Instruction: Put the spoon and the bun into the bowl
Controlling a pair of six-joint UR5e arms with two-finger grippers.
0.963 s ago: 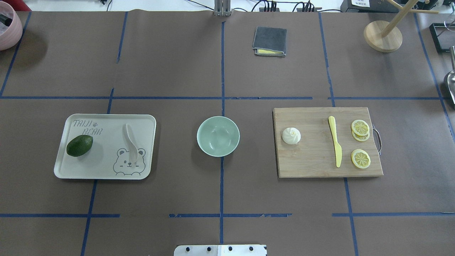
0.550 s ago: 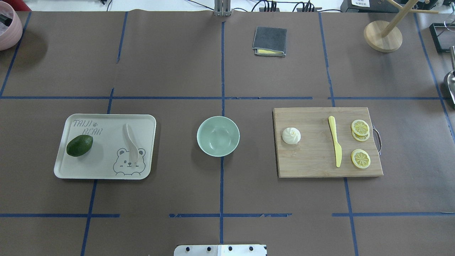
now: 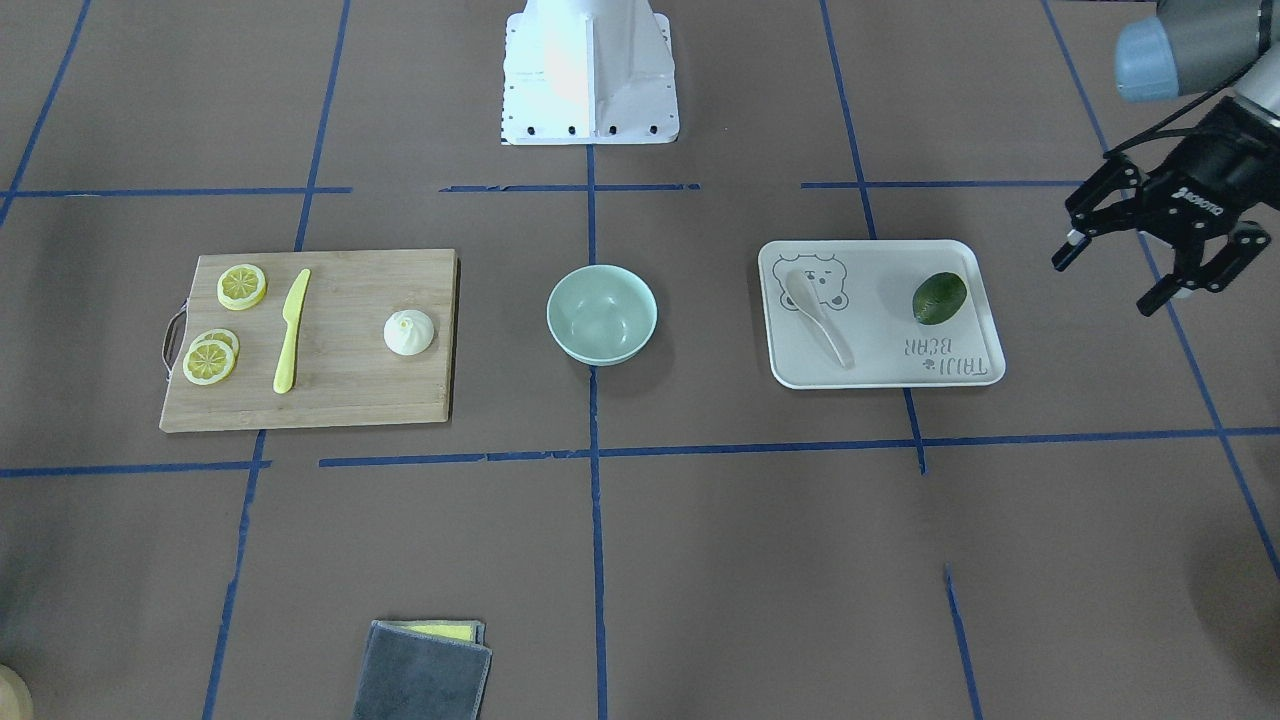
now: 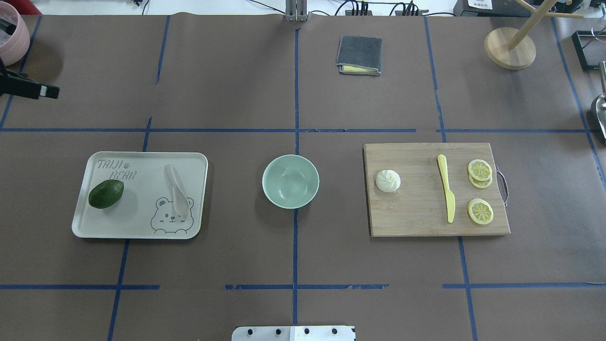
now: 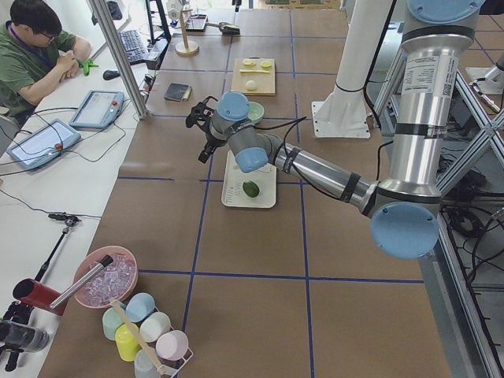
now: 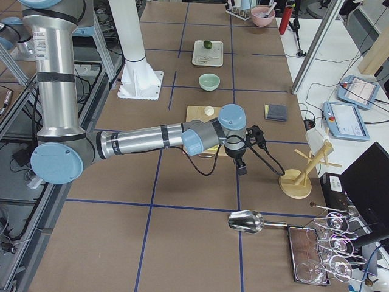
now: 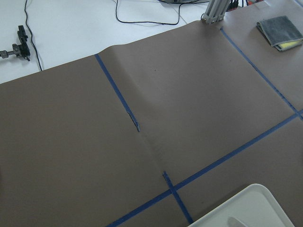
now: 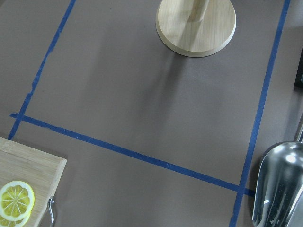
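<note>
Now the left pincer [image 3: 1112,275] has come in at the overhead view's left edge, where a second ago no arm showed; the things on the table [image 3: 700,520] lie as they did. Its fingers are spread wide with nothing between them, and it hangs above the table off the tray's [image 3: 880,352] outer side, apart from it. On the tray lie an avocado [image 3: 939,298], nearest the pincer, and the spoon [image 3: 815,315] on the side toward the bowl [image 3: 601,313], its scoop over the printed bear. The bowl stands at the table's middle, apart from the tray. Beyond it the board [image 3: 350,390] carries the bun [image 3: 409,332] at its bowl-side end, then a knife [image 3: 290,330] and lemon slices [image 3: 242,286]. The right pincer [image 6: 246,152] shows only in a side view, above the table near the board; it is spread wide.
</note>
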